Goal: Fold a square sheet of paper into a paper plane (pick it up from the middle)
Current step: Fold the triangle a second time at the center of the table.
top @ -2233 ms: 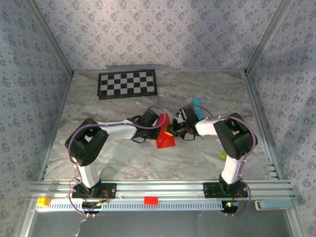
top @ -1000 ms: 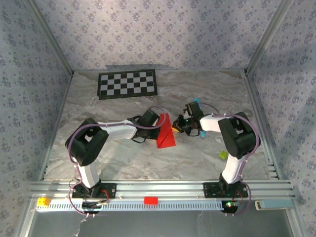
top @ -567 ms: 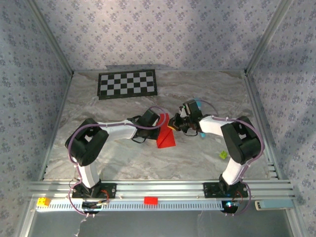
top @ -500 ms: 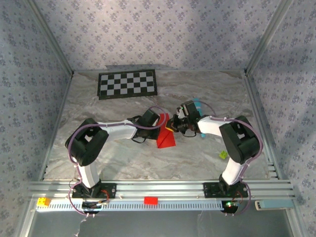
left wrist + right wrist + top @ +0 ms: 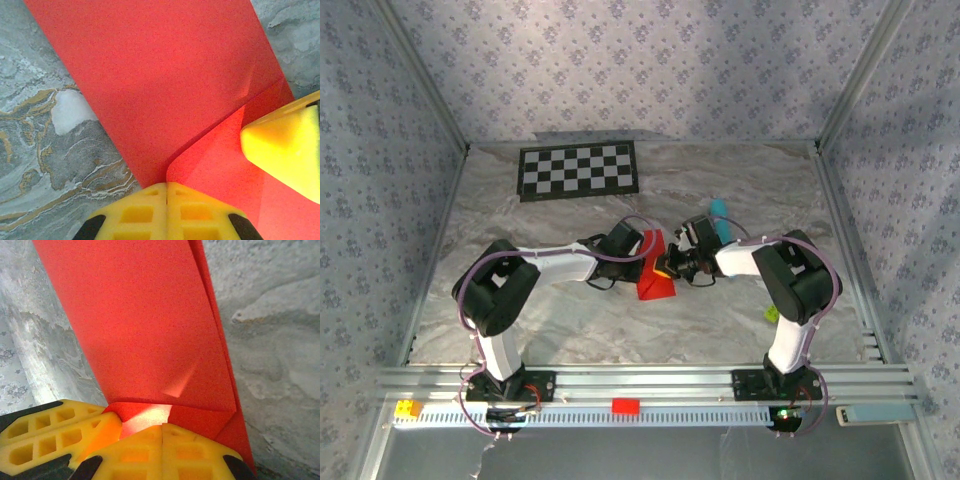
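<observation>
Obs.: the thin bright red square sheet of paper (image 5: 657, 287) lies part-folded on the grey marbled table (image 5: 570, 325), at mid-table between the two arms. In the top view its long axis runs roughly 12 to 6 o'clock.

Left end effector (image 5: 167, 212): yellow fingers pressed together, tips down on the sheet. It reaches in from 9 o'clock in the top view. Whether a paper layer is nipped between the tips cannot be told.

Right end effector (image 5: 162, 452): fingers likewise pressed together, tips on the sheet. It comes in from 3 o'clock.

Key relation: both tips meet on the middle of the sheet, just beside each other, so neither arm is nearer. In each wrist view the bulk of the sheet runs away from the tips toward 12 o'clock. In the left wrist view a folded-over flap (image 5: 215, 170) lies at 3 to 4 o'clock of the left tips, its crease rising toward 2 o'clock, with a right fingertip (image 5: 282, 150) resting on it.

Judgement: the plane is not yet formed. The next crease probably calls for one tip to pin the sheet while the other sweeps along that diagonal. Risk: thin paper skids under a sliding tip.
</observation>
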You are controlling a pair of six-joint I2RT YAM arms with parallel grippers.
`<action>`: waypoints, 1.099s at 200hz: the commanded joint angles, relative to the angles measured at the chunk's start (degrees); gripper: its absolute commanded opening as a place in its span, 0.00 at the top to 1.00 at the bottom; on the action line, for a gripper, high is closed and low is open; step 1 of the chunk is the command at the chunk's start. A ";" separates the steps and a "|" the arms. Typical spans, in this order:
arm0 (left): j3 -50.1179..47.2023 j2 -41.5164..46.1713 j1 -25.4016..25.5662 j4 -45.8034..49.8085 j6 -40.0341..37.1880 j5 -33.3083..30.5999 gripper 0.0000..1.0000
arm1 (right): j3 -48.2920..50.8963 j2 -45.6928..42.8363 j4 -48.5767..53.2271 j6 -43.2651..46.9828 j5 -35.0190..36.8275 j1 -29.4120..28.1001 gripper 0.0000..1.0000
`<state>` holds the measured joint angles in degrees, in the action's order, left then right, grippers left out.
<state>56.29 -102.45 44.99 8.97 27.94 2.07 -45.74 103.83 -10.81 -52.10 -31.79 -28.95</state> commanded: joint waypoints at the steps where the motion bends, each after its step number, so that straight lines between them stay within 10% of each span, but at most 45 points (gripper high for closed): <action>1: 1.37 1.56 -0.52 5.21 0.71 -1.44 0.98 | 1.71 1.46 4.33 0.00 2.78 0.39 0.98; 72: 2.92 9.76 -0.47 10.51 9.71 -3.56 0.68 | 1.08 1.33 5.32 -0.02 3.14 0.37 0.99; 148: -1.23 8.09 0.27 -4.15 19.04 19.19 0.94 | 0.75 0.60 6.59 0.00 3.91 0.47 0.99; 220: 0.87 0.65 0.95 -6.14 19.28 22.98 0.97 | 0.90 0.67 7.10 0.49 4.10 0.55 0.99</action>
<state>55.70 -100.27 45.54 4.16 46.65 22.68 -45.80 103.81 -10.55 -52.07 -31.70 -28.95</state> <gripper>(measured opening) 0.046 0.050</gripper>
